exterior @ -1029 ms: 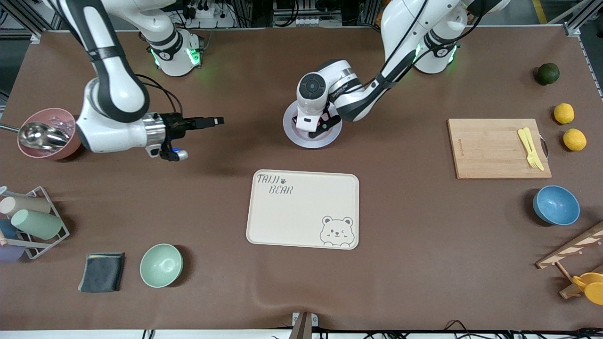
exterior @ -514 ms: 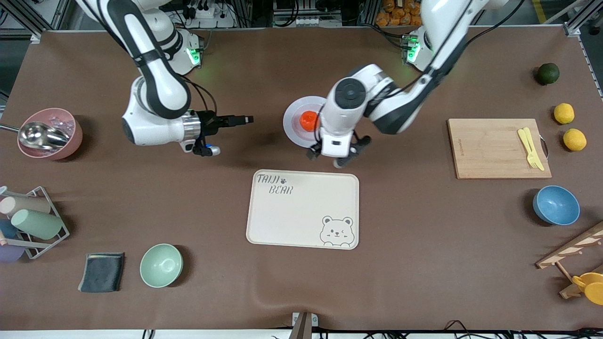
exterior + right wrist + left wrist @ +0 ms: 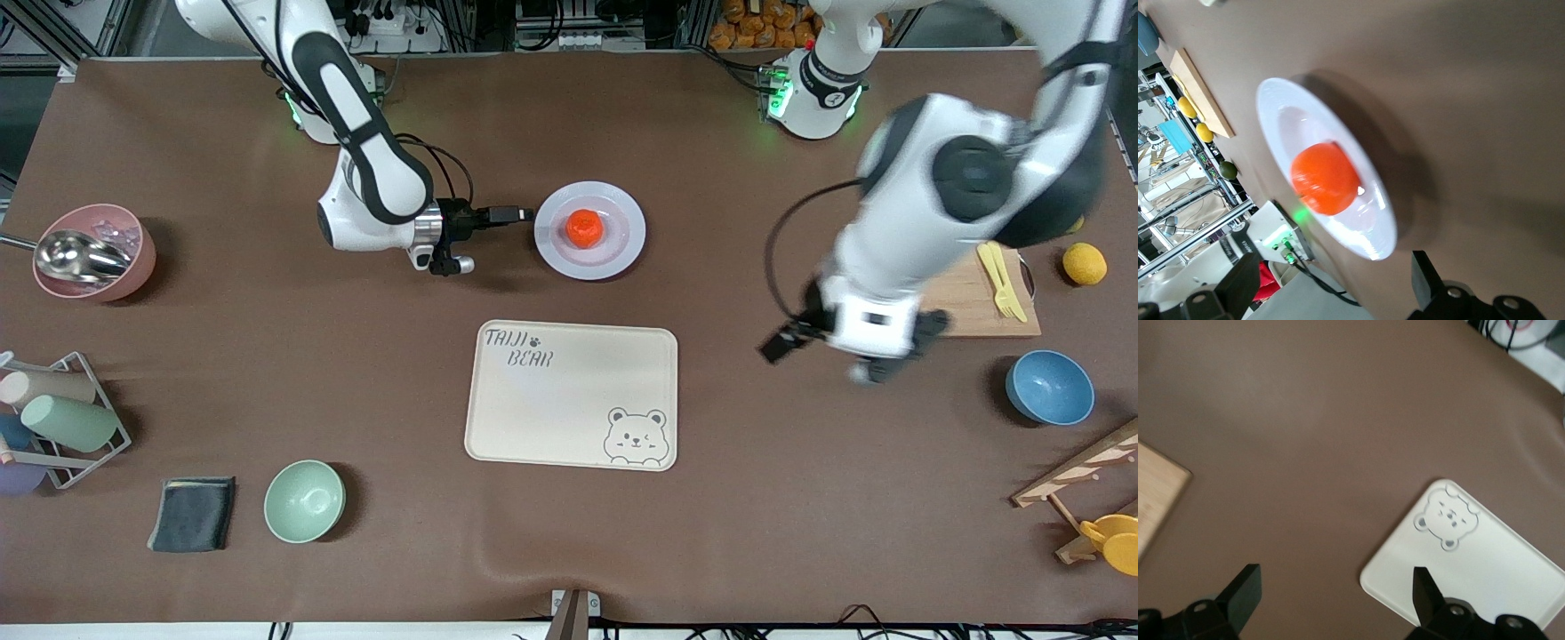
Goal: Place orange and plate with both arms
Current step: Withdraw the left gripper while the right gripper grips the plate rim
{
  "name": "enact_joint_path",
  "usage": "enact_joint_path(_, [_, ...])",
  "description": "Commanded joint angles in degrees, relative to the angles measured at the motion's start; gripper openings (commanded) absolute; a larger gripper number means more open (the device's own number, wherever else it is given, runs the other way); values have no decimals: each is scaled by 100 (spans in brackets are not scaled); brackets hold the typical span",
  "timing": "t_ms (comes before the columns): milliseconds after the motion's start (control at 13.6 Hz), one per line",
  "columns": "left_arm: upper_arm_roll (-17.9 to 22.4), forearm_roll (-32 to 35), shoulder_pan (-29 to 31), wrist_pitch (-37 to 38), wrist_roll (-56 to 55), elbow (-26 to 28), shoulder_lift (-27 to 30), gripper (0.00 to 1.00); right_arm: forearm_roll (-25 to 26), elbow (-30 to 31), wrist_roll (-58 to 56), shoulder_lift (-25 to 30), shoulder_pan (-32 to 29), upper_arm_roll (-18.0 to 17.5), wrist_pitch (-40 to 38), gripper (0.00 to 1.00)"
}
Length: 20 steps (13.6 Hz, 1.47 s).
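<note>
One orange (image 3: 584, 228) sits upright at the middle of the lavender plate (image 3: 622, 258); round, it shows no long axis; the right gripper (image 3: 523, 213), fingers spread wide and empty, points at the plate's rim; the left gripper (image 3: 822, 351), also spread empty, hangs over bare table beside the cutting board (image 3: 965, 307).

We see the orange (image 3: 584, 228) sitting in the middle of the plate (image 3: 627, 213), which lies on the surface (image 3: 756, 498) farther from the front camera than the bear tray (image 3: 571, 394). Our right gripper (image 3: 518, 214) sits just beside the plate's rim, toward the right arm's end. Our left gripper (image 3: 822, 351) hangs over bare surface between the bear tray and the cutting board (image 3: 973, 298), its fingers spread.
</note>
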State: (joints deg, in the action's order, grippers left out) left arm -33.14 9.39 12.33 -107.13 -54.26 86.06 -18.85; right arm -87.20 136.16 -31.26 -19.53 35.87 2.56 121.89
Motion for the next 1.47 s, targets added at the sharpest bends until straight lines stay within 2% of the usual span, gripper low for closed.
enact_joint_path(0, [-69,107,497,166,756,-63,153,100,-516,-46,-398,-226,156,43,-25,100])
enact_joint_path(294, [-96,99,1191,184,1820,-63,451,100,-1175,-63,-705,-385,473,34,167,100])
enact_joint_path(441, [61,-15,1203,201,2356,-63,697,100,-1212,-72,-741,-429,570,43,300,100])
enact_joint_path(735, [1895,-384,-236,630,3507,-28,1181,100,-1221,-90,-741,-499,614,34,344,100])
enact_joint_path(808, [2404,-394,-622,780,3763,-27,1242,100,-1342,-90,-741,-499,658,34,405,100])
enact_joint_path(882, [3105,-411,-1148,982,4165,-27,1339,100,-1622,-98,-741,-499,867,43,502,100])
enact_joint_path(1029, [3217,-830,-1171,1273,4100,34,1471,100,-1966,-151,-741,-543,1088,43,782,100])
enact_joint_path(1396, [3165,-1070,-1145,1204,4108,156,1436,100,-2064,-160,-917,-666,1124,43,801,100])
